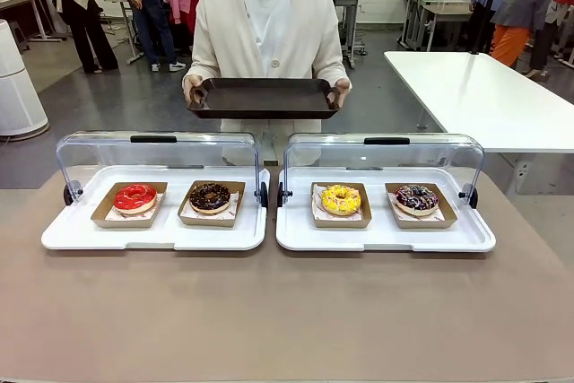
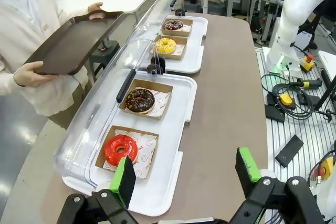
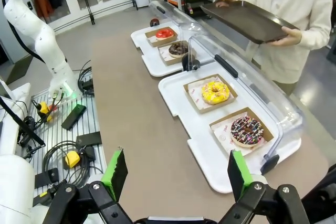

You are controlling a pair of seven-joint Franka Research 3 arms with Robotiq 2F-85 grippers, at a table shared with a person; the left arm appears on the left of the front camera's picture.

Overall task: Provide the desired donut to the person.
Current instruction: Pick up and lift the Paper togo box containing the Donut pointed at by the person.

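1. While the person (image 1: 265,24) in the cream-white cardigan holds a dark brown rectangular serving tray (image 1: 263,96) in both hands across the table, neither hand points at anything. I cannot tell which donut is wanted. I judge the task to be at its opening step, with nothing picked.
2. The left gripper (image 2: 186,174) hovers over the near table edge, green-padded jaws spread wide with nothing between them. Just ahead, off toward the finger at the left of its wrist view, lies the red-glazed ring donut (image 2: 121,149) in a shallow brown card boat. The chocolate-iced donut (image 2: 139,99) sits one place farther ahead.
3. The right gripper (image 3: 176,174) hovers likewise, jaws wide and empty. Nearest ahead of it, toward the finger at the right of its wrist view, is the dark donut with coloured sprinkles (image 3: 247,129). The yellow-iced donut (image 3: 215,92) lies beyond that.
4. Each pair rests in a white plastic display tray (image 2: 181,108). Each tray's clear domed cover (image 2: 100,114) is rolled back to the person's side, so all four donuts lie open from above.
5. The next move calls first for a sign of the choice. Then, by my reckoning, the arm on that side should descend over the chosen boat and close on it. It must lift clear of the raised cover and carry the donut forward to the serving tray held beyond it.
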